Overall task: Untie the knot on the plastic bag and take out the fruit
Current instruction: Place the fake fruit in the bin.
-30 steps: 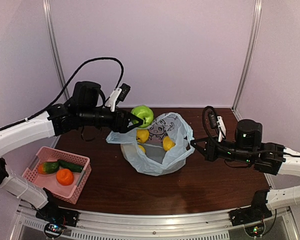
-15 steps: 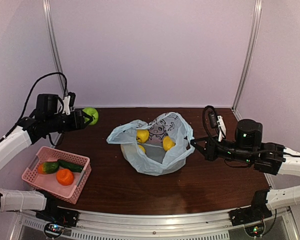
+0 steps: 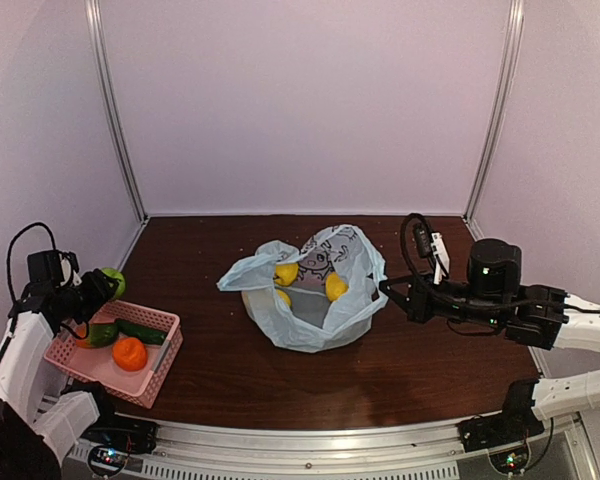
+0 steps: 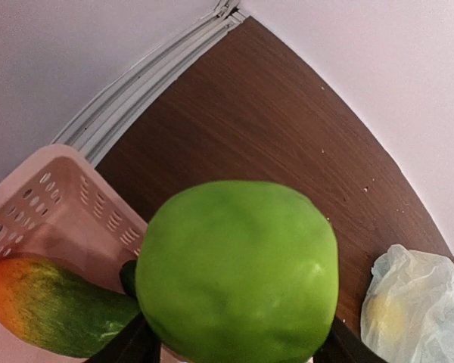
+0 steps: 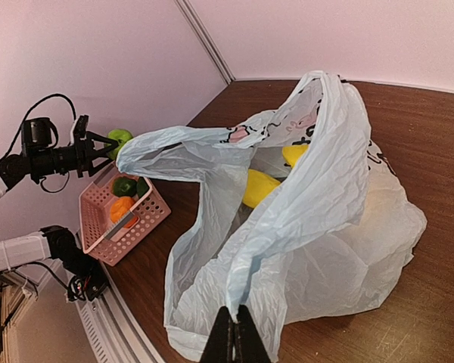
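Pincers first: the left pincer grasps one round green fruit above the far edge of the pink basket. That basket holds three pieces: a dark green cucumber-like one, an orange round one, and one shading from green to orange. The right pincer is clenched on the rim of the plastic bag, which sits mid-tabletop with its mouth gaping. Three yellow fruits show inside.

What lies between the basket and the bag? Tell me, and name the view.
Nothing: only bare table lies between the basket and the bag, as the top view shows.
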Action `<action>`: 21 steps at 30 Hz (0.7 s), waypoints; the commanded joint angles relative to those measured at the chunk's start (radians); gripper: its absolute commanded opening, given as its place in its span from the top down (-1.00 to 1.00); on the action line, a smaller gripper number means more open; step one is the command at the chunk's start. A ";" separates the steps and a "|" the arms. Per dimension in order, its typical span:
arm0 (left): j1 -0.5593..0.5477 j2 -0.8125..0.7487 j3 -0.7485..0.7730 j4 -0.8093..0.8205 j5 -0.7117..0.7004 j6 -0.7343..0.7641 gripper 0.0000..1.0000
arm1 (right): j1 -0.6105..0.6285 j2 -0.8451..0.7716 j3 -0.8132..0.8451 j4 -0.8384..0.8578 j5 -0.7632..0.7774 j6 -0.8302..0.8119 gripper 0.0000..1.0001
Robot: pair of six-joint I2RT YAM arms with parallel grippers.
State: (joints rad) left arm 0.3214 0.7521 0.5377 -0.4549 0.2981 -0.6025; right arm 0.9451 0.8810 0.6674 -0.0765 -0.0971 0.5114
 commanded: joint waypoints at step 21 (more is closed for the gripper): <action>0.048 -0.117 0.029 -0.256 -0.397 -0.242 -0.10 | 0.004 -0.037 -0.012 0.006 0.043 -0.014 1.00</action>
State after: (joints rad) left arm 0.3622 0.6468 0.5312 -0.6624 -0.0032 -0.7856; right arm 0.9451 0.8673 0.6674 -0.0769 -0.0795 0.5014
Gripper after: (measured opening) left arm 0.659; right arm 0.004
